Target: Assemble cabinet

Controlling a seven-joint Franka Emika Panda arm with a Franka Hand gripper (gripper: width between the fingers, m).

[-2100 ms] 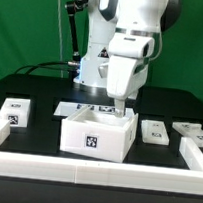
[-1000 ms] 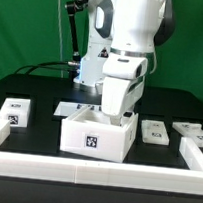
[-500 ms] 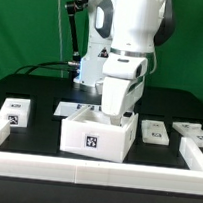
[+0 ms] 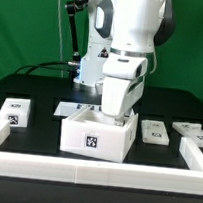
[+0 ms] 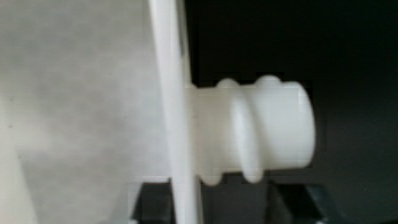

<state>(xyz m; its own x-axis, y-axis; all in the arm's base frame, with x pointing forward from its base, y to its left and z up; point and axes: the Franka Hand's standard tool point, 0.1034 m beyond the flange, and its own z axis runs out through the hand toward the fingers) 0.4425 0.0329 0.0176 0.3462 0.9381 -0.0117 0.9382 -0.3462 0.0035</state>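
Black tabletop (image 4: pixel 40 92), big white plastic cabinet box (image 4: pixel 98 137) with a square tag sits mid-table near the front rail. The gripper (image 4: pixel 114 113) reaches down over its back wall, fingers either side. Can't tell if it's actually clamped.

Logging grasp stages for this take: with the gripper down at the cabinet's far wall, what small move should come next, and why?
Probably close the gripper on the far wall of the cabinet, if not already clamped. The wrist view shows dark fingers either side of that thin wall and its ribbed knob; contact is unclear.
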